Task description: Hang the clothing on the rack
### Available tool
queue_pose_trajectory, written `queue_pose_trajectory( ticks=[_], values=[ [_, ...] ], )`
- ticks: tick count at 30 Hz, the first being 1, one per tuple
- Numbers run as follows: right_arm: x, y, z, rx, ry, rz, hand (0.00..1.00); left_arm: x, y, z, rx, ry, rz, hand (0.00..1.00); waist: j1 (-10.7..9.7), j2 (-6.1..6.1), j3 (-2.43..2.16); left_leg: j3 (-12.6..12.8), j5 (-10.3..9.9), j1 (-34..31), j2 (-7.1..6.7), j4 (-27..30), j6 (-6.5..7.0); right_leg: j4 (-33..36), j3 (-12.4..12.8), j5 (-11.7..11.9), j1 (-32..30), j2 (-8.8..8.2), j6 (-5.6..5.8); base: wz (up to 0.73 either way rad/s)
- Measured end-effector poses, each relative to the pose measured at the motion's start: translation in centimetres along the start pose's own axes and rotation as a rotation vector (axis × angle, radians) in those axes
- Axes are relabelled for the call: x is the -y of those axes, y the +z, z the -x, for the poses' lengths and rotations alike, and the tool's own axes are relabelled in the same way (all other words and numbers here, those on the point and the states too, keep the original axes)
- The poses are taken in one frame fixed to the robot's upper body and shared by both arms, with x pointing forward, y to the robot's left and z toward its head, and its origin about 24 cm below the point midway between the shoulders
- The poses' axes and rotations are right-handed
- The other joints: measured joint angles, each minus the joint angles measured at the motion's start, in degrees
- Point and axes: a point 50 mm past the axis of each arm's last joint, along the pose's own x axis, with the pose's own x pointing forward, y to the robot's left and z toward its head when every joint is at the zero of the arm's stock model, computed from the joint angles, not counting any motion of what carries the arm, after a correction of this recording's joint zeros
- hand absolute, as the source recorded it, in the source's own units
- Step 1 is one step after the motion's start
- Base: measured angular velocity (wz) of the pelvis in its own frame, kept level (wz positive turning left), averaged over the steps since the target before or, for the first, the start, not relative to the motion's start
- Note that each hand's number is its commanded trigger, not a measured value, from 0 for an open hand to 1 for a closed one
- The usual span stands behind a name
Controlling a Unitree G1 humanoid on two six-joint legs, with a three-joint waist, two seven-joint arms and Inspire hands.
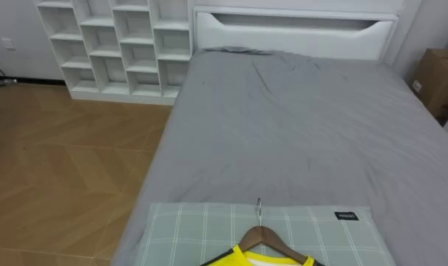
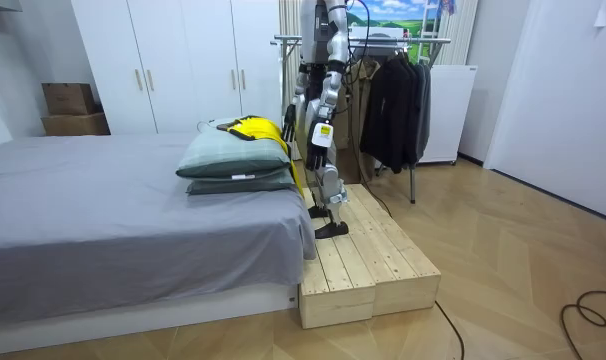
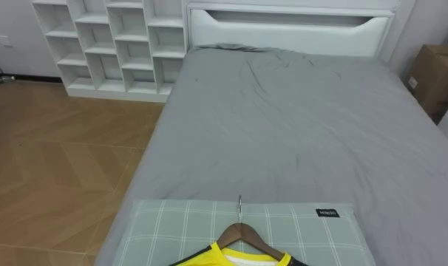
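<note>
Yellow shirt (image 1: pixel 242 259) on its hanger (image 1: pixel 262 238) lies flat on the pillow (image 1: pixel 187 229), ahead of and below the fingers, long axis crosswise, hook pointing away to the headboard (image 1: pixel 294 33). Left hand (image 2: pixel 321 138) hangs at the robot's side, right hand (image 2: pixel 292 122) maybe nearer the shirt. Both hands are open.

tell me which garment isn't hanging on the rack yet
The yellow garment on its wooden hanger, lying on the plaid pillow on the bed; the dark clothes already hang on the rack.
</note>
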Motion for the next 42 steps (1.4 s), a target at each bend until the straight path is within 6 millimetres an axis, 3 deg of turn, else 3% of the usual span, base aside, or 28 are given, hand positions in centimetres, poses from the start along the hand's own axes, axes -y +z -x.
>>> queue_pose_trajectory(
  ticks=[13,29,35,42],
  values=[
    [0.2,-0.8,0.2,-0.001,0.006,-0.104,0.0,-0.1,0.0,0.0,0.013,0.005,0.007,0.0,0.0,0.0,0.09,0.1,0.0,0.12,0.04,-0.04,0.0,0.02,0.02,0.0,0.04,0.05,0.0,0.0],
    [0.4,-0.9,0.3,0.003,0.01,-0.125,0.0,-0.1,-1.8,0.3,-0.05,0.009,0.288,0.0,0.16,0.1,0.02,-0.06,-0.13,0.01,0.01,-0.04,0.03,0.05,-0.16,-0.32,-0.05,0.01,-0.02,0.0],
    [0.6,-1.1,0.3,-0.012,-0.015,-0.131,0.0,-1.1,-2.0,0.4,-0.055,0.118,0.379,0.0,1.54,0.08,-0.09,-0.03,-0.15,0.66,0.05,-0.08,0.01,0.07,-0.23,-0.36,0.51,0.03,-0.04,0.0],
    [1.2,-1.2,0.4,-0.016,-0.047,-0.127,0.0,-3.5,-1.0,0.8,-0.006,0.366,0.393,0.0,1.57,0.32,0.1,-0.79,-0.96,2.66,0.11,0.41,-0.08,0.12,-0.72,-0.91,2.92,0.17,0.0,0.04]
  ],
)
